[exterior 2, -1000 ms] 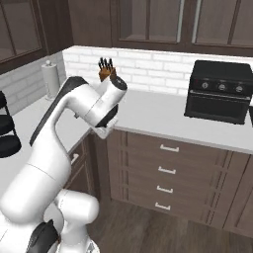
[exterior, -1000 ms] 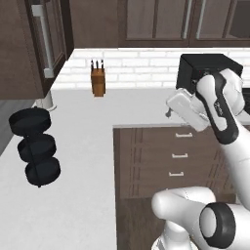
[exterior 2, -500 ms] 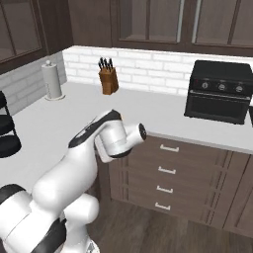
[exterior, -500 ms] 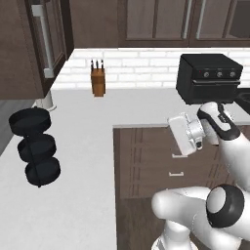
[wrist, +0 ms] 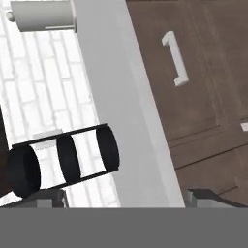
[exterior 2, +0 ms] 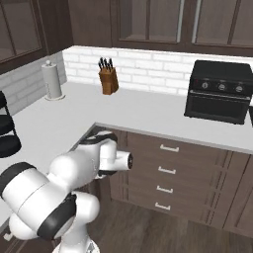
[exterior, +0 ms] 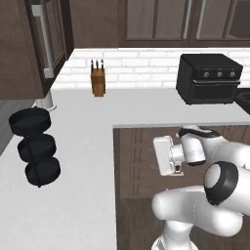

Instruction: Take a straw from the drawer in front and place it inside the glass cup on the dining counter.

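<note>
**A:** Where did the straw lie from the gripper [wrist: 128,199] at that point?

**B:** My guess was inside the drawer [exterior 2: 195,150], the top one of the stack under the left-hand counter. That drawer was fully shut, so the straw itself could only be assumed.

**A:** And the gripper?

**B:** Its fingers stood wide apart with nothing between them. It hung lower than the oven, below the lip of the tabletop [exterior: 146,110] and facing the cabinet fronts from close by.

**A:** So what did the next move turn on?

**B:** On the handle [wrist: 177,58]. In the hand view it sat ahead of the fingertips and off to one side, with the tabletop's pale edge running down the middle of the picture. The bar's long axis ran along that edge, level in the room and at right angles to the front of the oven. The camera was rolled, so the bar looked upright.

**A:** Was that the top drawer's handle?

**B:** Probably, but the hand view was too tight to be sure which drawer of the stack it belonged to.

**A:** What would the approach have called for?

**B:** As I judged it, moving toward the left-hand counter's front until the open fingers straddled the bar across its length.
</note>
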